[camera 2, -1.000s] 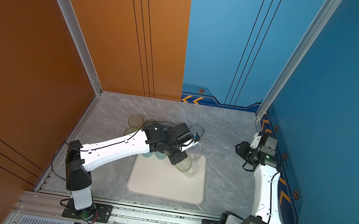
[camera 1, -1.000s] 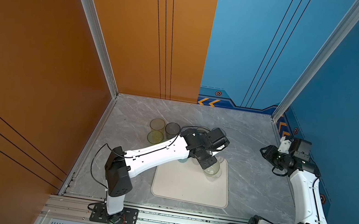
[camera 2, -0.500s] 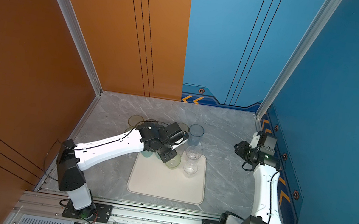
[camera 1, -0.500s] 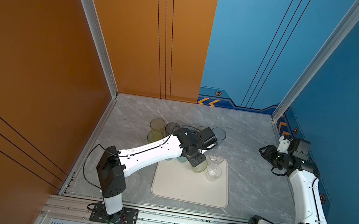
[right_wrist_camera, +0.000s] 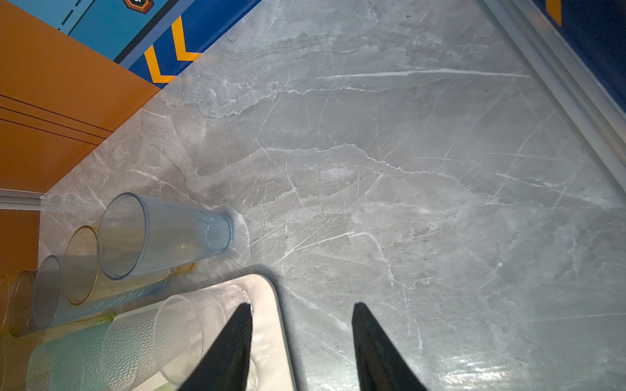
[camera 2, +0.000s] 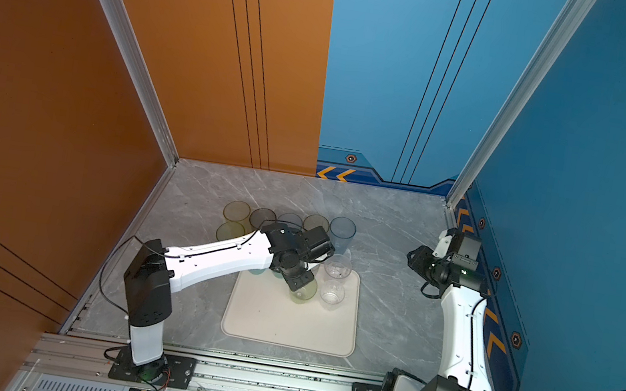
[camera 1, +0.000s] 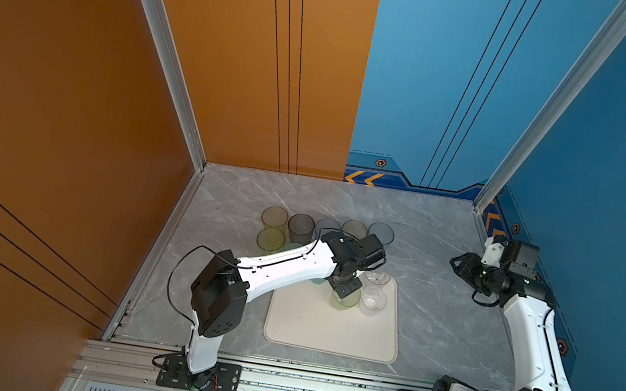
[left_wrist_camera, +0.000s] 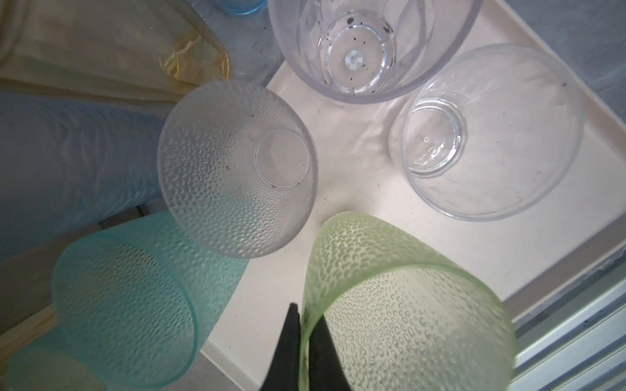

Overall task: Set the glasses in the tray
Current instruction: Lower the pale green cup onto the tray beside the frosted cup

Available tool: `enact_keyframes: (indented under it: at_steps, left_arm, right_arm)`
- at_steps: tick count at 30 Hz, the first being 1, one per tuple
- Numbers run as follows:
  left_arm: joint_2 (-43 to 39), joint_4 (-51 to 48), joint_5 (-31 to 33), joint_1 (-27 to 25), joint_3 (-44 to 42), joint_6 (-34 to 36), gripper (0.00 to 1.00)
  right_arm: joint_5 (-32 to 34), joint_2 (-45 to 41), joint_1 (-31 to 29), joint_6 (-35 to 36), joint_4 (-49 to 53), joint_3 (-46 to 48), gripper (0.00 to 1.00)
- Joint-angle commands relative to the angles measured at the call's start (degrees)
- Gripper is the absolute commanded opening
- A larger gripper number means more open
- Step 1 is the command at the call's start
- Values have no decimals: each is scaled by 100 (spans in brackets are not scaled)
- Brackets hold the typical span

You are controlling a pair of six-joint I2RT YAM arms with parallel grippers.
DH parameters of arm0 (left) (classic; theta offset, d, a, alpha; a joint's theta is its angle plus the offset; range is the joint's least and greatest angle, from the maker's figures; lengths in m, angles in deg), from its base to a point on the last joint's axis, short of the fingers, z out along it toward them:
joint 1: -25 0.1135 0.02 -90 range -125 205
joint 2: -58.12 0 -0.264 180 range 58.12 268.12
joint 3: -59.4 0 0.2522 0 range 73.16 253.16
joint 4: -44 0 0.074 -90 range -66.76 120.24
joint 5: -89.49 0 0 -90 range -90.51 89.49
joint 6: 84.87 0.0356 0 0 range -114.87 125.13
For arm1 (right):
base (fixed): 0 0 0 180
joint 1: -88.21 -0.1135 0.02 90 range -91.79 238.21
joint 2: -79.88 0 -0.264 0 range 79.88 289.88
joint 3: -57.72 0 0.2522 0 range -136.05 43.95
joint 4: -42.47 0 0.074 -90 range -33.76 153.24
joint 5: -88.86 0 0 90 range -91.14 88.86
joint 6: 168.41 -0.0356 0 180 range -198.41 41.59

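- Since a second ago, the left arm has drawn back leftward over the tray with the pale green glass, uncovering the clear glasses it partly hid. The right arm has not shifted.
- Nearest, the front half of the tray (camera 1: 324,333) lies bare, with room for many more.
- Just behind that, the left gripper (left_wrist_camera: 305,321) pinches the wall of the pale green glass (left_wrist_camera: 406,321) at its rim, one finger inside and one outside. The glass is over the tray's far half; whether its base touches yet cannot be told.
- Just to its right, a short clear glass (camera 1: 373,300) and, behind it, a taller clear glass (camera 1: 377,277) stand upright in the tray's far right corner.
- A frosted dimpled glass (left_wrist_camera: 237,169) seems to stand just inside the far edge. Whether the teal glasses (left_wrist_camera: 128,304) beside it are in or out is unclear.
- Off to the right, the right gripper (right_wrist_camera: 301,306) hangs over the table (camera 1: 433,307), fingers apart and empty.
- Farthest, six tall tumblers (camera 1: 300,226) wait on the table behind the tray.
- By this count the job looks under halfway: two or three glasses are placed, one is in hand, and at least six remain.
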Motion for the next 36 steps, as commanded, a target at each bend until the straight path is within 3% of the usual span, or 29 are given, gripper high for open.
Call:
enact_keyframes:
  at_steps: [1, 36]
  left_arm:
    - [18, 222, -235, 56, -58, -73, 3]
    - [231, 769, -604, 424, -511, -142, 4]
  right_arm:
    - [25, 52, -39, -14, -48, 5, 47]
    - [72, 87, -100, 12, -30, 12, 47]
